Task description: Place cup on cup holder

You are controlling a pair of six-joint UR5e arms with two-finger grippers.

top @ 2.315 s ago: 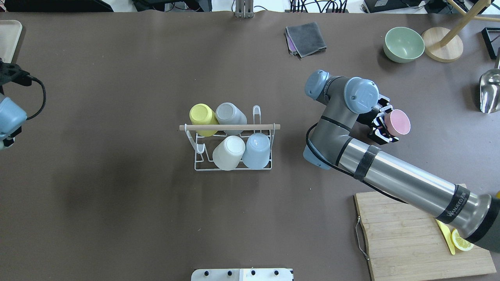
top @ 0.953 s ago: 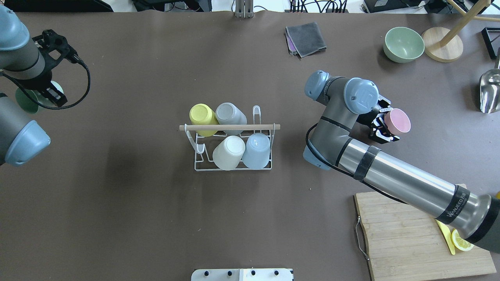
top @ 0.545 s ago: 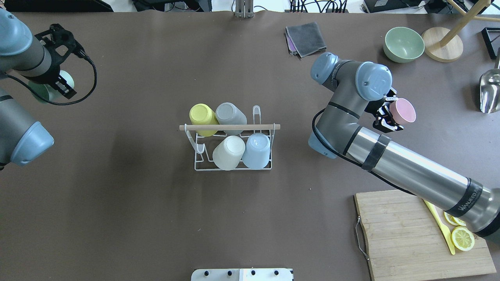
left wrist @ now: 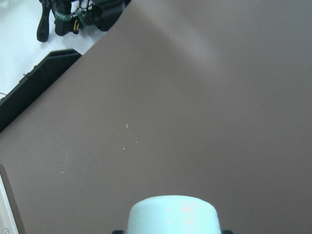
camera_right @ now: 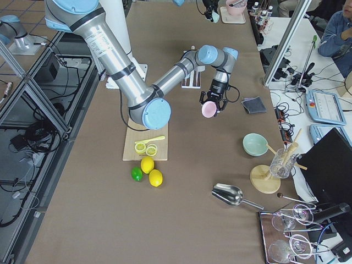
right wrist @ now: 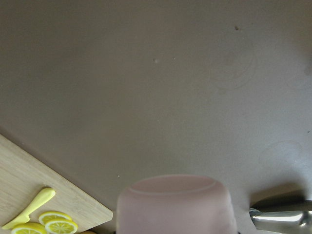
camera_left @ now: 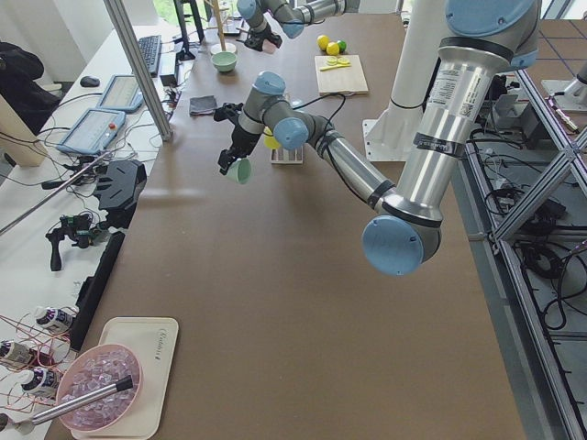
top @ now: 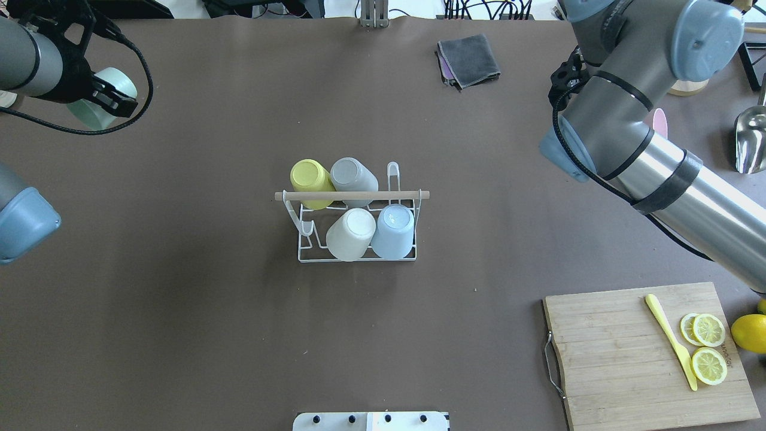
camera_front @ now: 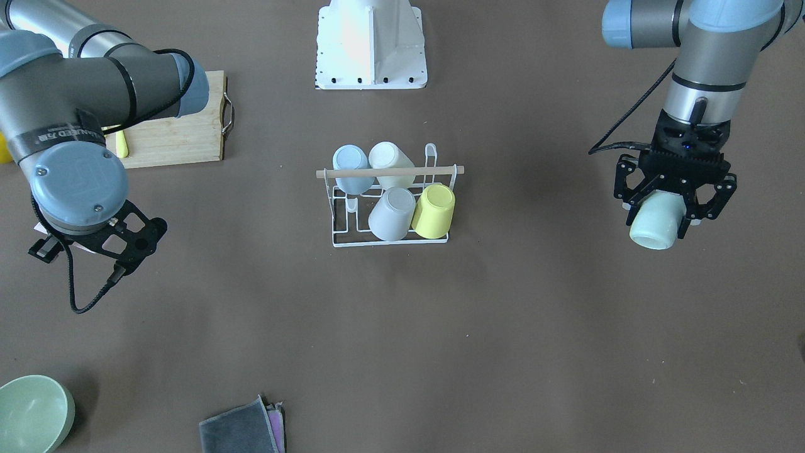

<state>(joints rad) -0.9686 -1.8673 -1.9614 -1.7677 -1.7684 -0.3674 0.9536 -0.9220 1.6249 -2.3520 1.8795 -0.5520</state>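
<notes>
Fingers (camera_front: 629, 192) of the left gripper (camera_front: 659, 212) are clamped on either side of a mint cup (camera_front: 654, 231), held up off the table (top: 179, 311) w/ only bare brown top under it. Vs 0.5 s ago that arm has gone further toward the far left corner in the overhead view. 2.3 s back it was barely in shot, no cup showing

Mid table the cup holder (top: 359, 195) sits well apart from both arms, same spot as before. 4 cups are upside down on its prongs: yellow cup (top: 310, 176) + grey cup (top: 353, 173) in the far row, cream cup (top: 351, 233) + blue cup (top: 393, 230) in the row on the robot's side. 2 prongs are bare, near left and far right

Right gripper (camera_right: 211, 104) is closed round a pink cup (camera_right: 209, 110), also in the air. Overhead only gets a sliver of it past the forearm. Since 0.5 s ago this arm has swung up & toward the far right, so the pink cup is further from the holder than it was. In the overhead view the arm now hides the green bowl (camera_front: 31, 412) and has cleared off the cutting board (top: 616, 359), so the yellow knife (top: 670, 341) and lemon slices (top: 709, 347) show in full, w/ a whole lemon (top: 751, 332) just beside the board's right edge. Grey cloth (top: 470, 60) at the far edge and metal scoop (top: 751, 143) on the right haven't budged
</notes>
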